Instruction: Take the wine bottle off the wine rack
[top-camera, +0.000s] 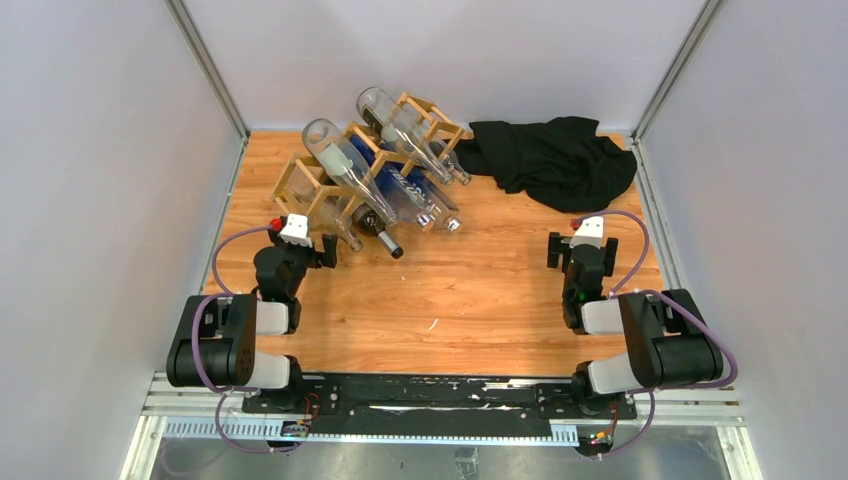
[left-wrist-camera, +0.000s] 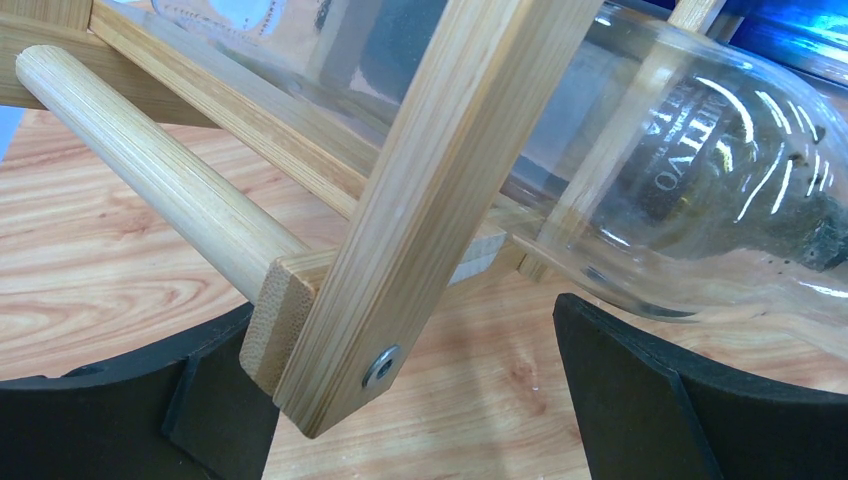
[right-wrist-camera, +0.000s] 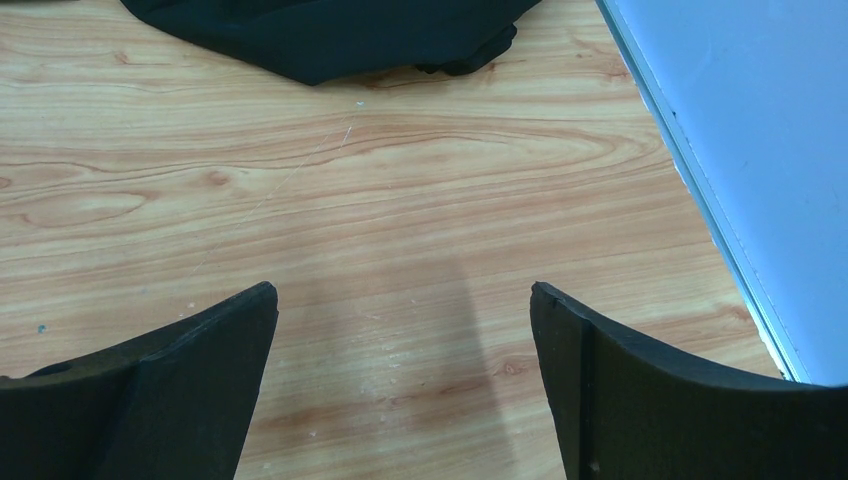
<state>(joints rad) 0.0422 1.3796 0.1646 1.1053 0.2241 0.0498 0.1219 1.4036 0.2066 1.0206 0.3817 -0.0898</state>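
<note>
The light-wood lattice wine rack (top-camera: 330, 185) stands at the back left of the table with several bottles lying slanted in it. They include two clear glass bottles (top-camera: 342, 162) (top-camera: 402, 125) and a blue one (top-camera: 400, 188). My left gripper (top-camera: 330, 250) is open at the rack's near left corner. In the left wrist view (left-wrist-camera: 402, 305) the rack's corner post (left-wrist-camera: 420, 200) and dowel stand between the fingers (left-wrist-camera: 640, 400), and a clear bottle (left-wrist-camera: 700, 170) lies just beyond. My right gripper (top-camera: 580, 243) (right-wrist-camera: 402, 290) is open and empty over bare table at the right.
A black cloth (top-camera: 555, 160) (right-wrist-camera: 330, 30) lies crumpled at the back right, beside the rack. A dark bottle neck (top-camera: 380, 235) sticks out low at the rack's front. Grey walls enclose the table; the right wall edge (right-wrist-camera: 700, 200) is close to my right gripper.
</note>
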